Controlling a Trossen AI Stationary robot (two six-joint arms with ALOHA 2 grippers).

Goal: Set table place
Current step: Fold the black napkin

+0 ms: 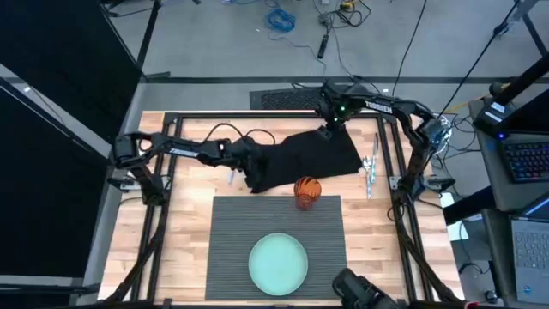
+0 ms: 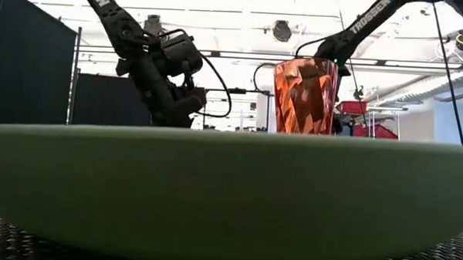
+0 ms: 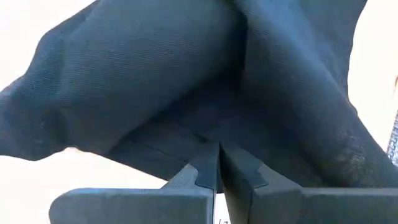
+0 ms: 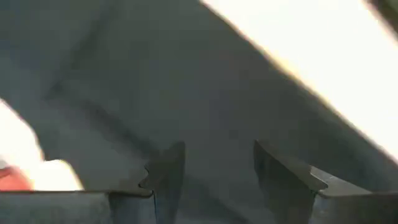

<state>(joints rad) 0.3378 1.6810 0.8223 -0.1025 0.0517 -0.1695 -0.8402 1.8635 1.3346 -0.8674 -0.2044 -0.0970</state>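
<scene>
A light wooden plank tabletop (image 1: 184,232) carries the setting, with the ribbed dark grey placemat (image 1: 227,236) lying flat along its near edge, roughly centred between the side edges. A black cloth napkin (image 1: 313,153) sprawls rumpled behind the placemat, toward the far edge, its near corner stopping just short of the placemat's far edge. A pale green plate (image 1: 278,263) sits on the near half of the placemat, close to the near edge. An orange faceted tumbler (image 1: 307,192) stands upright at the placemat's far edge, just beside the napkin. The left gripper (image 3: 217,163) is at the napkin's left end, its fingers clenched on a fold of the black cloth, which bulges up beyond them. The right gripper (image 4: 214,163) hovers low over the napkin's far right part, its fingers (image 4: 169,171) spread apart with only cloth showing between them. Cutlery (image 1: 371,165) lies on the wood near the right edge, beside the napkin; which pieces cannot be told.
</scene>
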